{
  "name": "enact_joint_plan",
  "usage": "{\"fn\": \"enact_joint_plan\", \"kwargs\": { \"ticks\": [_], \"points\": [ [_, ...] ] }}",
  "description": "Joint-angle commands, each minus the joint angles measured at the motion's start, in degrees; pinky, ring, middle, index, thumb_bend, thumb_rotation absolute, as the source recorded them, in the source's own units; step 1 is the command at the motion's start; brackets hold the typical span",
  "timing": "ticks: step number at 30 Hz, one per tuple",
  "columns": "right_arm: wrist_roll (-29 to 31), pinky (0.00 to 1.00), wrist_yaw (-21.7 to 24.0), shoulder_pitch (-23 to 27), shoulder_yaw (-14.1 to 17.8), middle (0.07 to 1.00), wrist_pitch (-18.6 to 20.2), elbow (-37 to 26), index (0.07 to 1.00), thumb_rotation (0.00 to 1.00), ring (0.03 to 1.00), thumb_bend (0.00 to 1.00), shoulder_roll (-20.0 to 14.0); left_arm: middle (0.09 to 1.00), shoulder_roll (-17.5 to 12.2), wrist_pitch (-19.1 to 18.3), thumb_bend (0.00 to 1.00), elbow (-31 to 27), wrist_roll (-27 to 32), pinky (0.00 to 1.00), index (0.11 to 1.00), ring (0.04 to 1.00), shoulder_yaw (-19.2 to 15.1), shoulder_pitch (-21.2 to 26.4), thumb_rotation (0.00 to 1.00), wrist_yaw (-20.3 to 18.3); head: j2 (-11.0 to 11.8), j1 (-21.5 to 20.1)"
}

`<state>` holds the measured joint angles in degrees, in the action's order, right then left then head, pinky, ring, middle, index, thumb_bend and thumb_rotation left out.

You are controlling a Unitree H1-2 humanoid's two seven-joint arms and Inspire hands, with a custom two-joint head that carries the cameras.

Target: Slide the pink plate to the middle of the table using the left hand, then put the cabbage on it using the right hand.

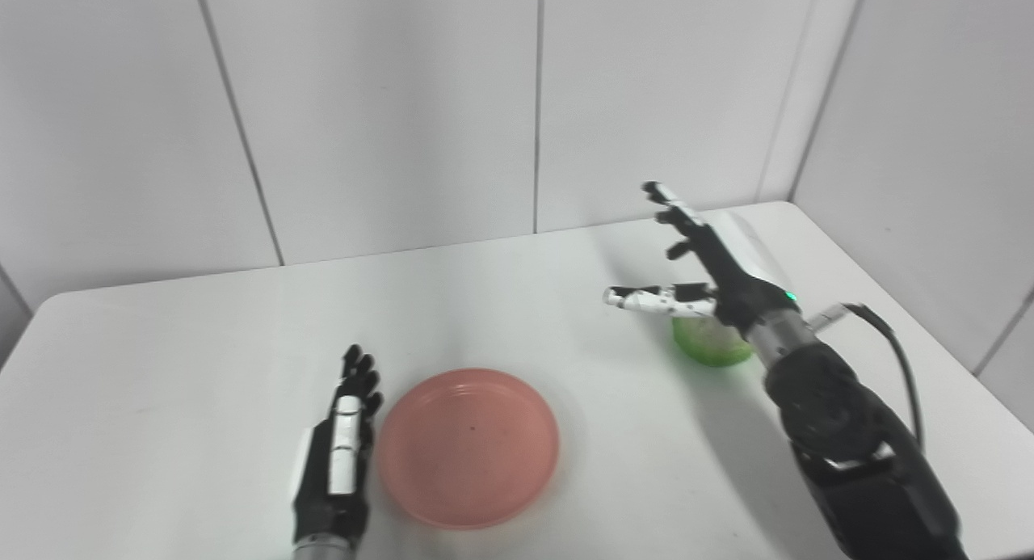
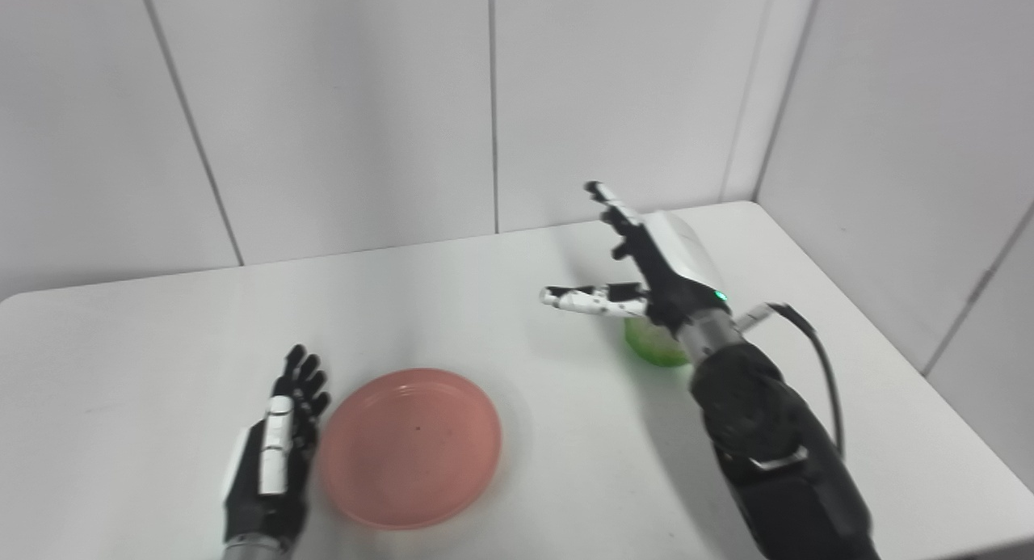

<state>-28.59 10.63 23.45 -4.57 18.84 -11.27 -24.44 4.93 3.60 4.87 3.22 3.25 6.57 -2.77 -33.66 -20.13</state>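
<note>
Lower centre of frame: pink plate (image 1: pixel 468 447) flat on table (image 1: pixel 202 342), left hand (image 1: pixel 339 455) beside its left rim, fingers extended, empty. Right hand (image 1: pixel 711 269) open above cabbage (image 1: pixel 707 346); bare table between.

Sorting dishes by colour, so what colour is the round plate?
Pink round plate, clearest in the left eye view.

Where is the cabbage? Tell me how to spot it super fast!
Start at the white table and look to its right side, away from the pink plate near the front. There the right hand hangs open above a small round thing, partly hiding it. That is the cabbage: the only green thing on the table.
</note>
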Motion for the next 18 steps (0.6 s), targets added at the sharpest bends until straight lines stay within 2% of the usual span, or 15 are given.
{"fn": "enact_joint_plan", "kwargs": {
  "ticks": [1,4,7,9,12,18],
  "points": [
    [-2.49,0.71,-0.05,3.12,-0.02,0.909,1.39,0.56,0.921,0.47,0.86,0.91,-1.96,1.0,-1.77,1.05,0.55,1.5,1.01,1.0,1.0,1.0,-1.05,-1.52,1.0,-1.02,0.13,-1.13],
    [-6.09,0.73,0.36,4.47,-1.41,0.899,1.7,3.27,0.913,0.44,0.861,0.91,-3.36,1.0,-2.19,1.03,0.55,1.66,1.79,1.0,1.0,1.0,-1.73,-1.66,1.0,-0.99,0.02,-2.88],
    [-10.78,0.76,2.36,5.86,-3.84,0.918,2.39,5.57,0.93,0.54,0.89,0.94,-5.86,1.0,-2.32,0.65,0.54,1.79,2.71,1.0,1.0,1.0,-2.51,-1.54,1.0,-0.7,0.06,-3.63],
    [-12.88,0.77,3.37,6.49,-4.9,0.92,2.48,6.55,0.932,0.55,0.895,0.95,-6.96,1.0,-2.44,1.07,0.53,2.14,3.64,1.0,1.0,1.0,-3.0,-1.41,1.0,-0.98,0.19,-3.93],
    [-14.24,0.79,4.79,7.07,-5.55,0.917,2.46,7.47,0.93,0.58,0.896,0.99,-8.06,1.0,-2.7,1.58,0.54,2.6,4.06,1.0,1.0,1.0,-3.25,-1.4,1.0,-1.02,0.26,-4.06],
    [-16.3,0.82,8.1,8.69,-6.98,0.921,1.36,10.43,0.934,0.61,0.906,1.0,-11.03,1.0,-3.37,1.6,0.54,2.96,4.42,1.0,1.0,1.0,-3.32,-1.4,1.0,-1.37,0.33,-4.39]
  ]
}}
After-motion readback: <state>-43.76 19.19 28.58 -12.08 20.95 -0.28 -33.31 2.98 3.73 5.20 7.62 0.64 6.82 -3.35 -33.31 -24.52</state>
